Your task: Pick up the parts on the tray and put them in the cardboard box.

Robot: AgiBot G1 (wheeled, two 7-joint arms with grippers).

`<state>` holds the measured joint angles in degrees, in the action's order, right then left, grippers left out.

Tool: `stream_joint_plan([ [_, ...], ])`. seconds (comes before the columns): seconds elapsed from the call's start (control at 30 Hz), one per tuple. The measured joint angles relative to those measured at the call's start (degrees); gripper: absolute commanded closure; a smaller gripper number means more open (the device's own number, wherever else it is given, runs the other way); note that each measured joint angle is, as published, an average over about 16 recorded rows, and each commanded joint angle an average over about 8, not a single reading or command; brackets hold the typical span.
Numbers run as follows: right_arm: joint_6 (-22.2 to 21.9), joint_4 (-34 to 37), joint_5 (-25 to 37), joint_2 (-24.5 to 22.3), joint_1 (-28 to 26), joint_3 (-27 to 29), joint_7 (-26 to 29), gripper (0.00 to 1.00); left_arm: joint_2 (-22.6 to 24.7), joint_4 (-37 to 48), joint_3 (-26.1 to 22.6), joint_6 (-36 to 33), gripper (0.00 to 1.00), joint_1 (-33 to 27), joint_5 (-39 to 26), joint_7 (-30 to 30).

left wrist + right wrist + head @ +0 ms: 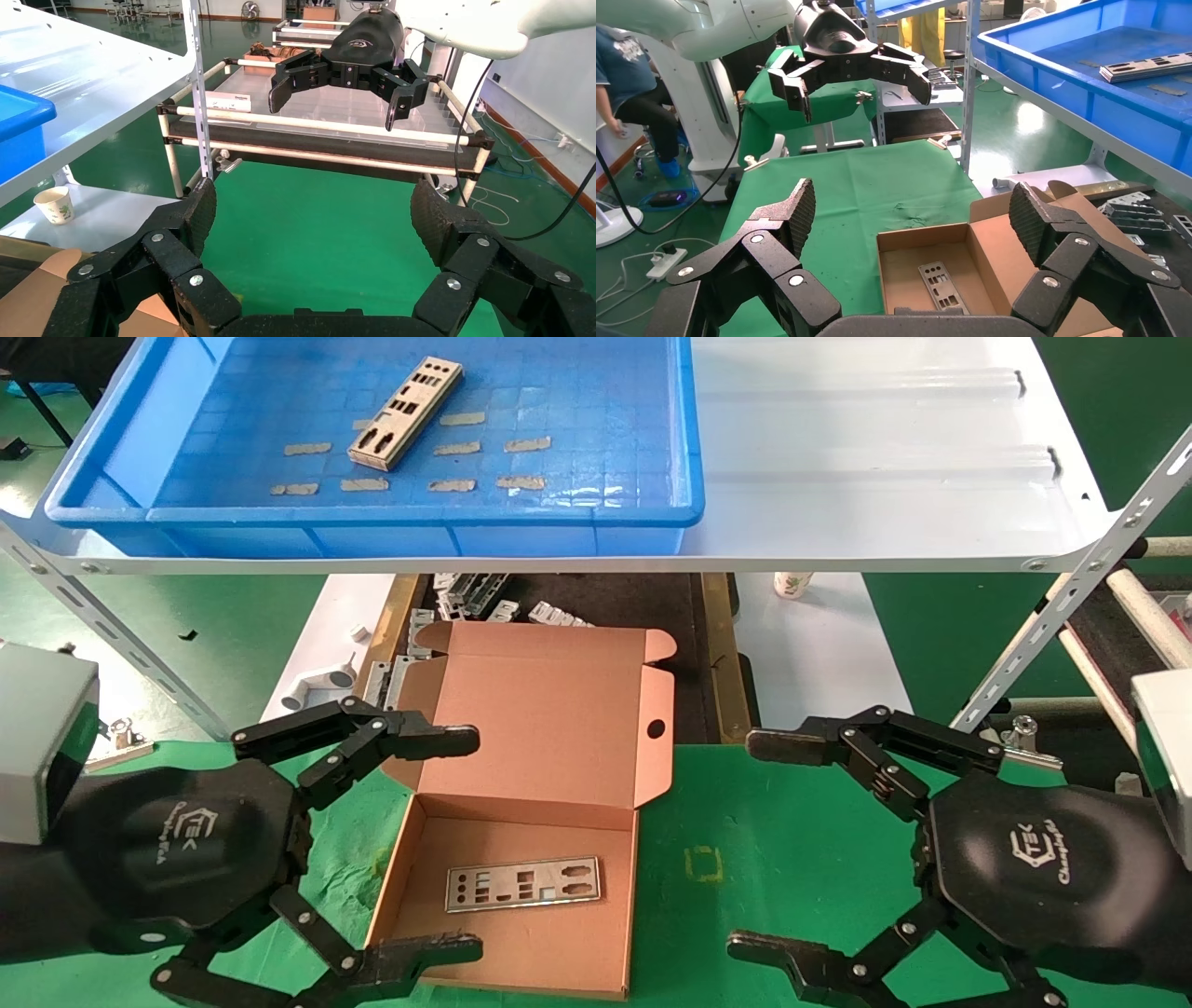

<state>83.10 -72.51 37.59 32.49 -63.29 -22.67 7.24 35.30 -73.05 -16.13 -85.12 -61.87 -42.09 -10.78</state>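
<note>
A thin silver-grey part (pixel 407 412) punched with small cut-outs is lying aslant in the blue tray (pixel 121 505) at the frame's upper left; another part (pixel 523 883) is resting flat in the open cardboard box (pixel 559 728) at lower centre. The left gripper (pixel 456 845) is hanging spread beside the box, the right gripper (pixel 759 845) spread at lower right

— What does the left wrist see?
— The left gripper (pixel 313 210) with its fingers (pixel 198 210) spread wide over a green mat (pixel 309 246), nothing between them.
— And beyond?
— The right gripper (pixel 337 95), also wide apart, hangs before a roller rack (pixel 316 140).
— To the side?
— A corner of the cardboard box (pixel 31 281), a paper cup (pixel 56 204), the blue tray (pixel 21 133) on the white shelf (pixel 91 77).
</note>
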Motion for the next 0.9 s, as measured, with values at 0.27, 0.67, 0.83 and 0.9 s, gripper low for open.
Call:
stream_joint_plan([
  [0.27, 0.00, 0.01, 0.00, 0.00, 0.00, 0.00, 0.00, 1.00, 3.04, 3.13, -0.55, 4.67, 0.00, -3.73, -2.97, 0.26],
  [0.67, 0.01, 0.01, 0.00, 0.00, -0.01, -0.01, -0.01, 1.00, 15.30, 23.29, -5.05, 17.84, 0.00, -23.23, -16.74, 3.30],
  [0.83, 0.01, 0.01, 0.00, 0.00, -0.01, -0.01, -0.01, 1.00, 20.39, 35.85, -7.67, 22.72, 0.00, -32.52, -22.99, 5.04],
  [0.9, 0.01, 0.01, 0.00, 0.00, -0.01, -0.01, -0.01, 1.00, 22.17, 40.82, -8.54, 24.48, 0.00, -35.72, -24.97, 5.63],
])
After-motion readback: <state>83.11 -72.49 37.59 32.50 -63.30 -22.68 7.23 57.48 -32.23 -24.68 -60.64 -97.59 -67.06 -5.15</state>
